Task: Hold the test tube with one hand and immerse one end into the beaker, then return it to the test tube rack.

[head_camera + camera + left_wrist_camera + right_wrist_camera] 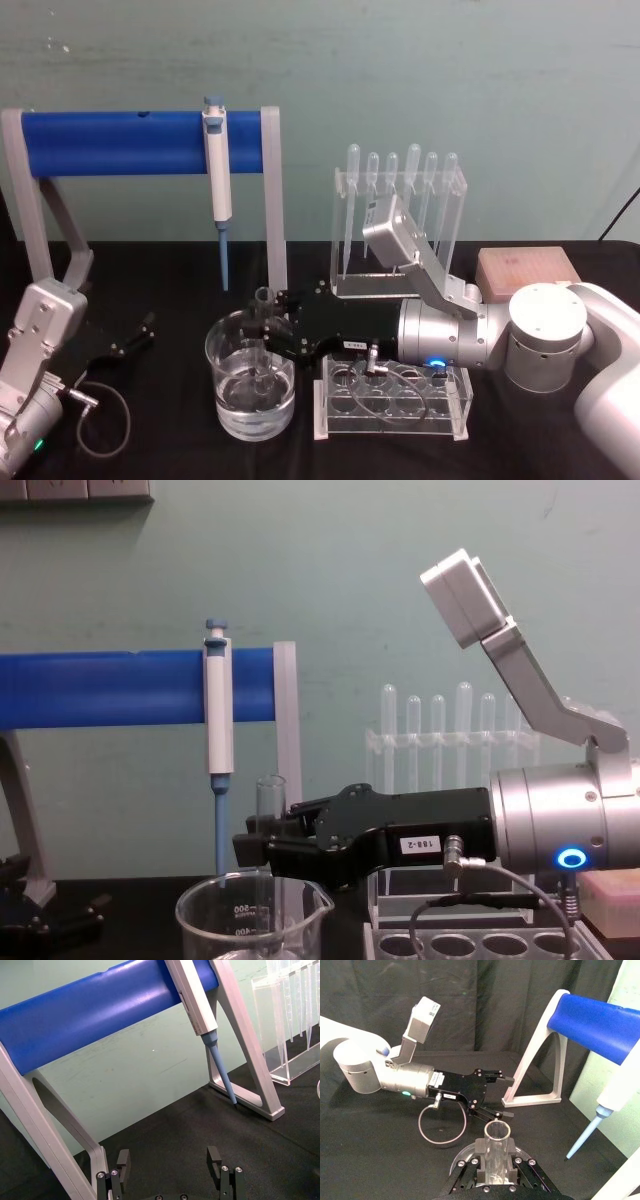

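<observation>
Right gripper (268,338) extended from the right at centre, fingers clamped on the test tube (264,300) a little below its open rim. Tube upright, its lower part down inside the beaker (228,400), which stands near the front, left of centre, part full of clear liquid; clear holed rack (395,405) just right of the beaker, under the right wrist. Left gripper (135,335) low at the far left over the black table (170,450), fingers spread wide, gripping nothing.
</observation>
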